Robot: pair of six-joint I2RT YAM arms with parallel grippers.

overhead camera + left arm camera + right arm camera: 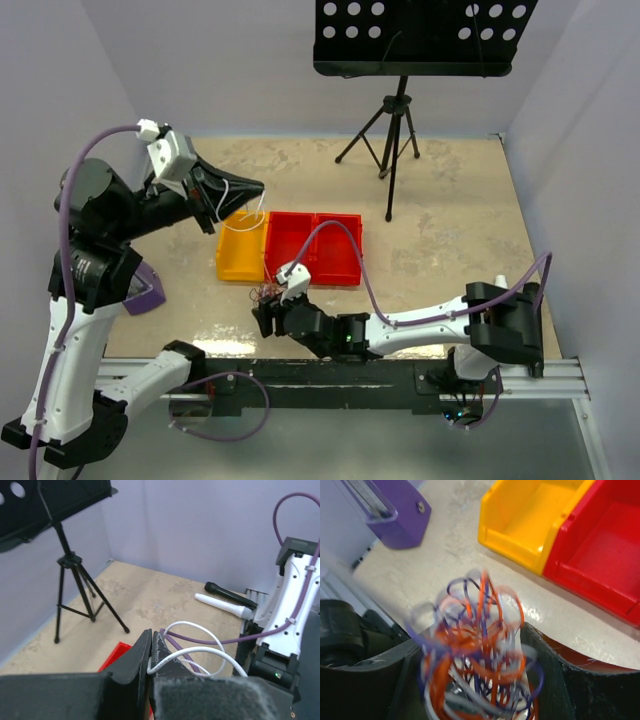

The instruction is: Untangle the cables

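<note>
The left arm's fingers (152, 642) are pressed fully together, high above the mottled beige counter (450, 220). They pinch a thin white cable (200, 649) right at their tips. From there the cable curls out in two loose loops, which in the overhead view hang down over the far edge of an open yellow plastic bin (240, 258).

A red plastic bin (315, 250) sits touching the yellow one on its right. The tangled bundle of thin orange, white and dark bluish wires (475, 665) is up above the counter near where the two bins meet.

The right arm reaches left along the near edge of the counter, and its fingers (470, 640) stand wide apart on either side of the bundle. The tangle fills the gap between them and is blurred, so I cannot tell whether they press on it.

A purple plastic block (400, 515) lies to the left near the counter's edge. A black tripod music stand (398, 110) stands at the far side.
</note>
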